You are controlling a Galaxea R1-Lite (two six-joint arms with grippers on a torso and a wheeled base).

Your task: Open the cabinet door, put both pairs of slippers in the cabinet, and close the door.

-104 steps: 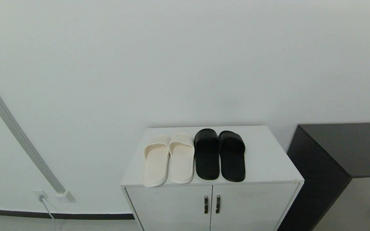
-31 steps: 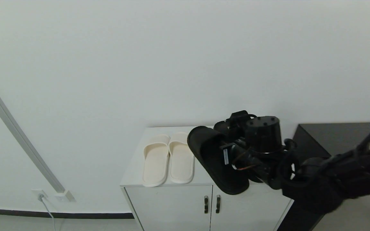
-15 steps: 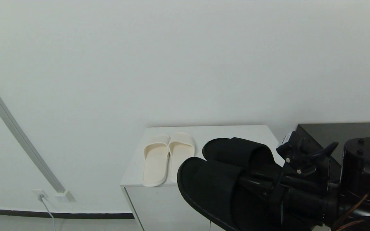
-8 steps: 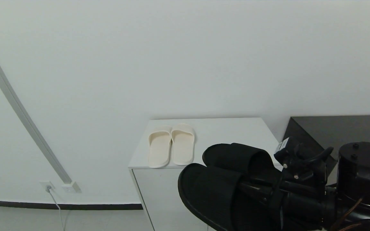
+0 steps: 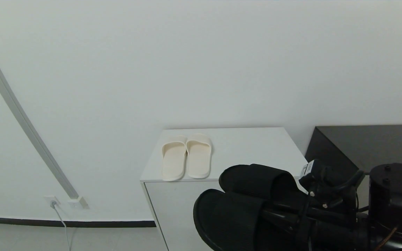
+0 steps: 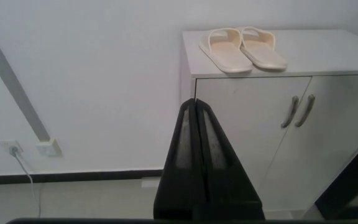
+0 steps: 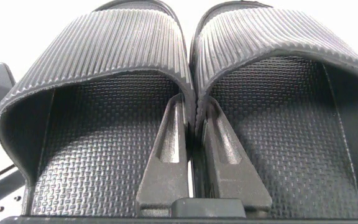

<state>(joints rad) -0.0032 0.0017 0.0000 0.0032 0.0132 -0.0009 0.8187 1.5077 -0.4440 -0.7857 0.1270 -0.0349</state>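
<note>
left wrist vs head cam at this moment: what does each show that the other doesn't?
Left wrist: the left gripper, shut, and the two handles on the closed cabinet doors. Head: the black slippers pinched in the right gripper, in front of the doors. Both: the white slippers on the cabinet top, and the wall socket.

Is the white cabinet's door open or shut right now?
Shut. In the left wrist view both cabinet doors sit flush with no gap, their handles side by side.

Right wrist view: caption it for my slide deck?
Right gripper shut on the black slippers, pinching their adjoining inner sides.
</note>
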